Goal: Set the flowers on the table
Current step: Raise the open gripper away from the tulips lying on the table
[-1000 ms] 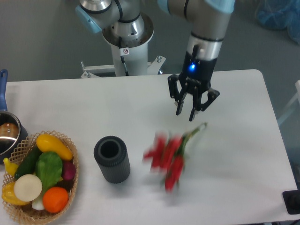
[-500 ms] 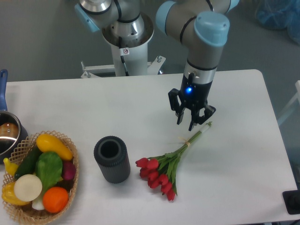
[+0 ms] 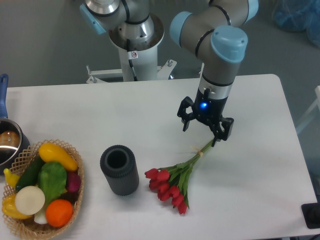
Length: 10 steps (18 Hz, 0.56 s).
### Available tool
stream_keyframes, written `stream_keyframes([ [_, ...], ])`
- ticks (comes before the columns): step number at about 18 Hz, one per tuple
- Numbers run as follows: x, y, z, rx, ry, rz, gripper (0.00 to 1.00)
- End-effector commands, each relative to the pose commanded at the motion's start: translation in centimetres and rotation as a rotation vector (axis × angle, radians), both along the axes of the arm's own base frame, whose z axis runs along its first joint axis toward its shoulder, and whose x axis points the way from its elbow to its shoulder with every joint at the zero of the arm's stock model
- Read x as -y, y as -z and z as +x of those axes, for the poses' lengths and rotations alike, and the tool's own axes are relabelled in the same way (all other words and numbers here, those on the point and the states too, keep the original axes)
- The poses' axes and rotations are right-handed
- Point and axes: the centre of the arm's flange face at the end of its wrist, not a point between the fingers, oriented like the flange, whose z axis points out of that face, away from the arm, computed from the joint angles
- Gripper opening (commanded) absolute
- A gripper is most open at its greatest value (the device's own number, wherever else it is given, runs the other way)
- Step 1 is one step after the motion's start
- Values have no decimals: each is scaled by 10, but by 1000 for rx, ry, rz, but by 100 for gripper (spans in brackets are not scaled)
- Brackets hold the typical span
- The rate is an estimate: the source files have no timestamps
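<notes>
One flowers bunch flat on table; gripper open; labels illegible.

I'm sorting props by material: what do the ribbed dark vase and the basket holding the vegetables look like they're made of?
The dark ribbed cylindrical vase looks like matte plastic or rubber: even charcoal colour, no shine. The tan woven basket appears to be wicker, judging by its interlaced openwork rim.

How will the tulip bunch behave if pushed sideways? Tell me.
The flowers lie flat on the table, so tipping seems unlikely. Thin stems tied at one point probably bend. The fanned heads may drag, making the bunch pivot rather than roll.
</notes>
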Motion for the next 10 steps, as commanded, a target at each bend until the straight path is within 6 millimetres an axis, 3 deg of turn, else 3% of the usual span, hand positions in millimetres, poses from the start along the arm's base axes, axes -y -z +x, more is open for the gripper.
stream_keyframes([
  [10,10,8,-3,-42,143,-79,100],
])
